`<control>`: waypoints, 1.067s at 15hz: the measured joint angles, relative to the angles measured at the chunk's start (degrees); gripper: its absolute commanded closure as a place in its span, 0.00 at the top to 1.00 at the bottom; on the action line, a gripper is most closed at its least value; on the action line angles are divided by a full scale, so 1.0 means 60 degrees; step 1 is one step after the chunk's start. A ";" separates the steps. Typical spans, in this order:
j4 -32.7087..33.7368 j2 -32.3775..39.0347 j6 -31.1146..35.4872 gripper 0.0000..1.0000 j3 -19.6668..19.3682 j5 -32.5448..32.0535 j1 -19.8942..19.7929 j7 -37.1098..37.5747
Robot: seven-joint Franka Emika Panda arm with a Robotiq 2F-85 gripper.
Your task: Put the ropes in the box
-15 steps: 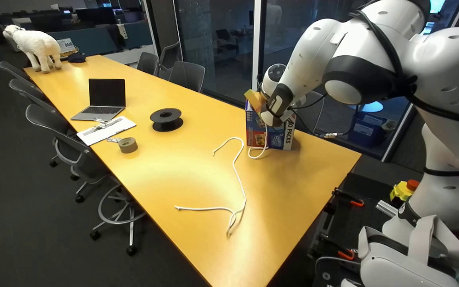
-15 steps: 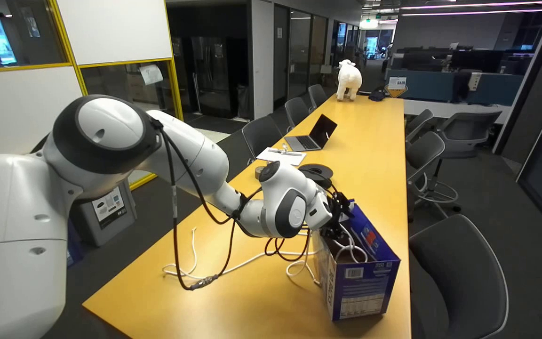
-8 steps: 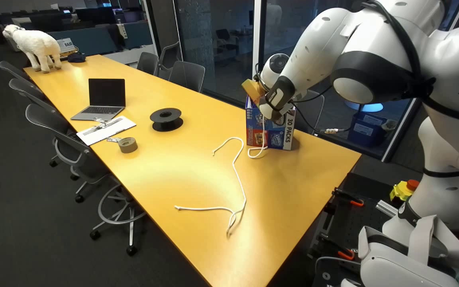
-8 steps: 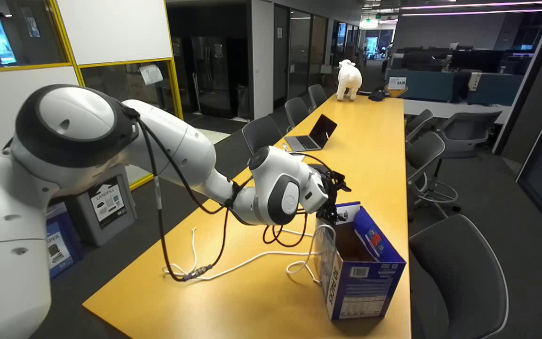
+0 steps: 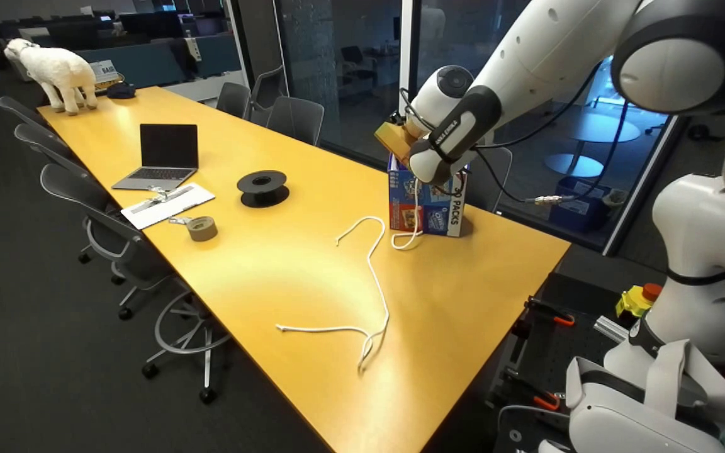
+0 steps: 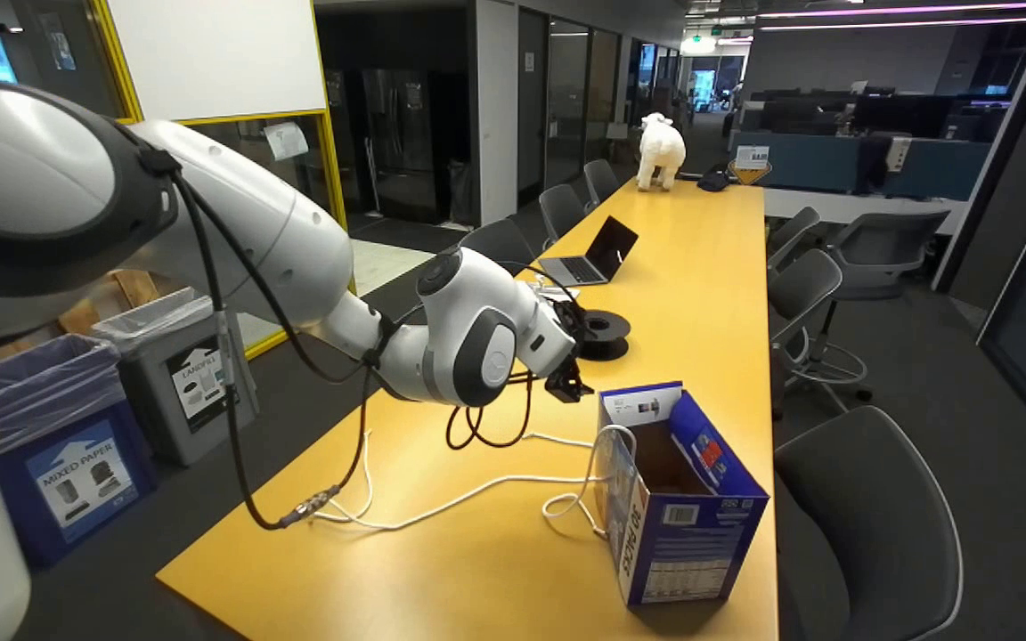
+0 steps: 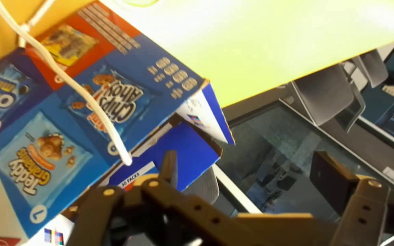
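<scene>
The blue printed box [image 6: 687, 543] stands upright on the table with its top flaps open; it also shows in an exterior view [image 5: 437, 219] and the wrist view [image 7: 111, 82]. One white rope [image 6: 581, 495] hangs over its rim, with its lower part curled on the table; the rest is hidden inside. It crosses the box's printed face in the wrist view [image 7: 75, 85]. Another white rope [image 5: 376, 286] lies loosely curved on the table, apart from the box. My gripper [image 7: 251, 176] is open and empty, with fingers wide apart. It hovers above and beside the box [image 6: 574, 385].
A black spool [image 5: 263, 189], a tape roll [image 5: 202, 229], papers [image 5: 167, 206] and a grey laptop [image 5: 161, 160] lie farther along the table. A cable [image 6: 308, 507] hangs from my arm over the table. Chairs [image 6: 869, 525] and a glass wall stand alongside.
My gripper has risen out of the box and drawn back toward the robot's base. The rope loop seen above the opening has dropped in; the rope now hangs free over the rim.
</scene>
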 measured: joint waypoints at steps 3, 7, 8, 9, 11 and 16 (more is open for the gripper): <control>-0.0821 -0.1086 -0.0246 1.00 -0.0107 -0.0601 0.0840 -0.0582; -0.1779 -0.2025 -0.1026 1.00 0.0072 -0.1293 0.1406 -0.1236; -0.1930 -0.2179 -0.1284 1.00 0.0215 -0.1384 0.1405 -0.1381; -0.2066 -0.2312 -0.1567 1.00 0.0379 -0.1449 0.1387 -0.1520; -0.2259 -0.2521 -0.2160 1.00 0.0787 -0.1487 0.1274 -0.1852; -0.2337 -0.2959 -0.3799 1.00 0.2637 -0.1146 0.0514 -0.3227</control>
